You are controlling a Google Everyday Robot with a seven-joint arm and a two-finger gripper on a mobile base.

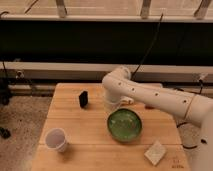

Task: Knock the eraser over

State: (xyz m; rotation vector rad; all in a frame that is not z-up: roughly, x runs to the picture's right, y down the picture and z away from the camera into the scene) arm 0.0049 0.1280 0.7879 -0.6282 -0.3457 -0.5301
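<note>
The eraser (83,99) is a small black rounded block standing upright on the wooden table (75,125), toward the back left. My white arm reaches in from the right and bends at the elbow above the table's back middle. My gripper (111,106) hangs below the elbow, just behind the green bowl, a short way to the right of the eraser and apart from it.
A green bowl (124,124) sits at the table's middle right, in front of the gripper. A white cup (56,140) stands at the front left. A pale square sponge-like block (155,152) lies at the front right. A black wall and a rail stand behind the table.
</note>
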